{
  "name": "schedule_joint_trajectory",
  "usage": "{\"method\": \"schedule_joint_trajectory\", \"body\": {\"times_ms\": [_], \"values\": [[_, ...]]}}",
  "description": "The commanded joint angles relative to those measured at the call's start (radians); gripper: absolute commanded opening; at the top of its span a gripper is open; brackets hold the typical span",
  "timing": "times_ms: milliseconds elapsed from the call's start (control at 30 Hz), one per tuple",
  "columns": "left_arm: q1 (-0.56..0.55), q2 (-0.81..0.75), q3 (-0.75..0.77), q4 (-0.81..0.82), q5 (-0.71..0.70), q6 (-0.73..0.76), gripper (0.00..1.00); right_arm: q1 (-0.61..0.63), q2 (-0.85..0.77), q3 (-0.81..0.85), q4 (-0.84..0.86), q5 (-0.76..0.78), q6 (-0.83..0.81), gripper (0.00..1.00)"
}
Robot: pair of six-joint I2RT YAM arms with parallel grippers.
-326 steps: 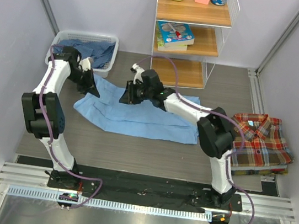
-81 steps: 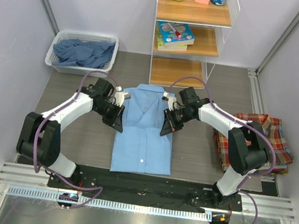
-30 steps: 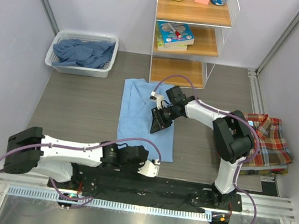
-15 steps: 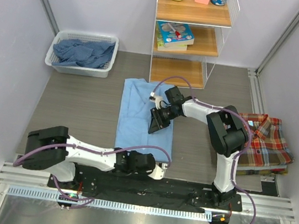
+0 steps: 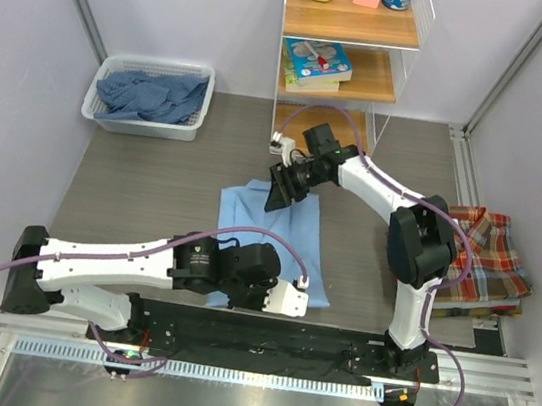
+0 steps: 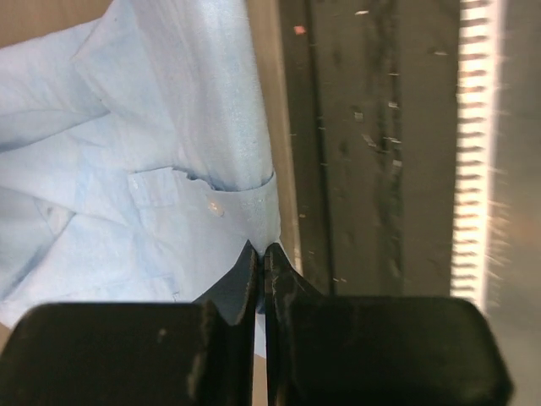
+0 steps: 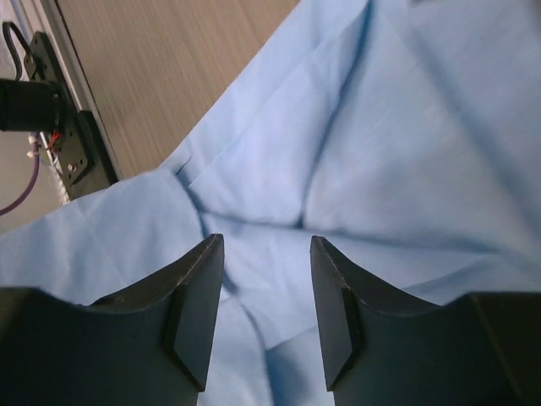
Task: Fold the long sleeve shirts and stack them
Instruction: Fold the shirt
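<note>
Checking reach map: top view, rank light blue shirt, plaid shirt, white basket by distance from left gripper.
1. Light blue cloth shirt, centre, in jaws of left gripper.
2. Red plaid folded shirt, right side.
3. White plastic mesh basket, far-left corner.

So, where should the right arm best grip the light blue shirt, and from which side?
The far edge, at a slant from the far right. The light blue shirt lies flat, so only an edge lets the jaws pinch; the left gripper pinches its near corner.
</note>
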Motion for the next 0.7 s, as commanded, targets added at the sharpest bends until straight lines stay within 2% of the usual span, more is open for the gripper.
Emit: {"method": "schedule_joint_trajectory", "body": {"times_ms": [0, 200, 233, 367, 533, 667], "values": [[0.07, -0.01, 0.126, -0.223, 0.227, 0.006, 0.0, -0.054, -0.001, 0.112, -0.095, 0.013, -0.083, 0.51], [0.244, 0.123, 0.287, -0.355, 0.402, 0.129, 0.0, -0.083, 0.084, 0.177, -0.095, 0.032, -0.109, 0.5], [0.318, 0.178, 0.343, -0.371, 0.421, 0.176, 0.0, -0.086, 0.088, 0.188, -0.092, 0.025, -0.106, 0.5], [0.468, 0.339, 0.476, -0.433, 0.487, 0.31, 0.0, -0.101, 0.084, 0.197, -0.089, 0.028, -0.094, 0.5], [0.599, 0.516, 0.589, -0.381, 0.486, 0.489, 0.06, -0.143, 0.085, 0.198, -0.079, 0.039, -0.08, 0.5], [0.656, 0.603, 0.603, -0.269, 0.469, 0.549, 0.12, -0.153, 0.085, 0.194, -0.079, 0.036, -0.08, 0.5]]}}
